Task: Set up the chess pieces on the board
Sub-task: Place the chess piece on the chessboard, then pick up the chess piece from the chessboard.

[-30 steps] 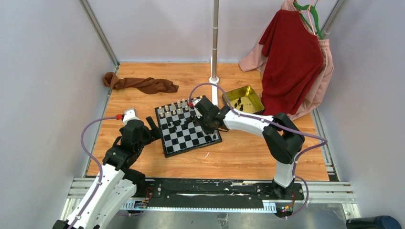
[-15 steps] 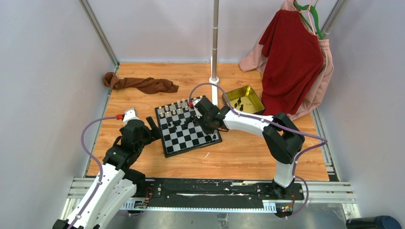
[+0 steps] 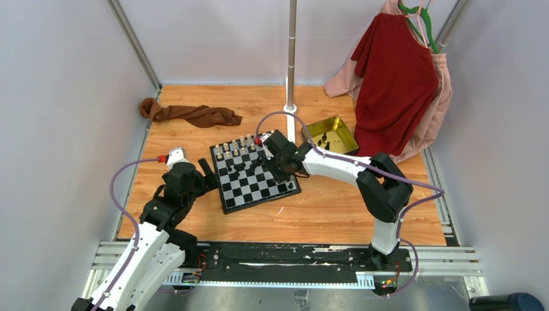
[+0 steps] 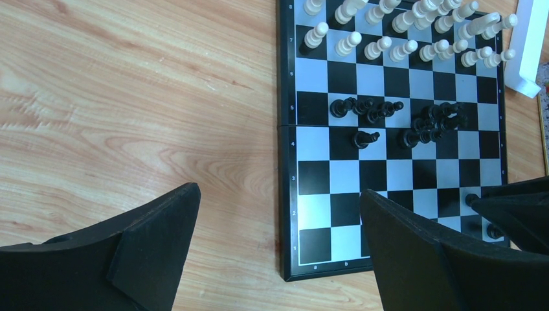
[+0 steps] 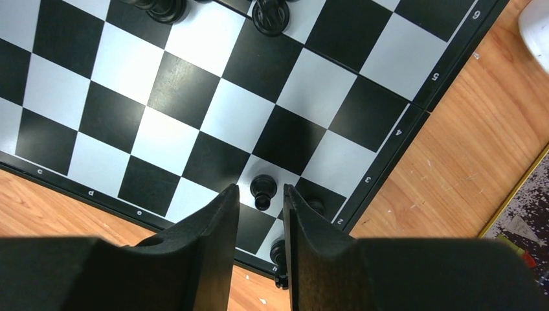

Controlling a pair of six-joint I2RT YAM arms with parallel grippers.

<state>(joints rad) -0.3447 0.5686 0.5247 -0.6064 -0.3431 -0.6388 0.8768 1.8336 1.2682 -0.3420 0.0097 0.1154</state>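
The right pincer [image 5: 260, 190] stands parted over the board [image 3: 249, 192] near its near right corner, a black pawn [image 5: 263, 186] standing free between its fingertips. The left pincer [image 4: 278, 192] gapes wide beside the board's left edge.

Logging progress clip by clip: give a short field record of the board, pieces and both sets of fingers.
board: checkered, flat on the wooden table
white pieces: two upright rows along the far edge
black pieces: most jumbled mid-board
left fingers: wide open, empty
right fingers: parted, either side of a standing black pawn near the board's edge
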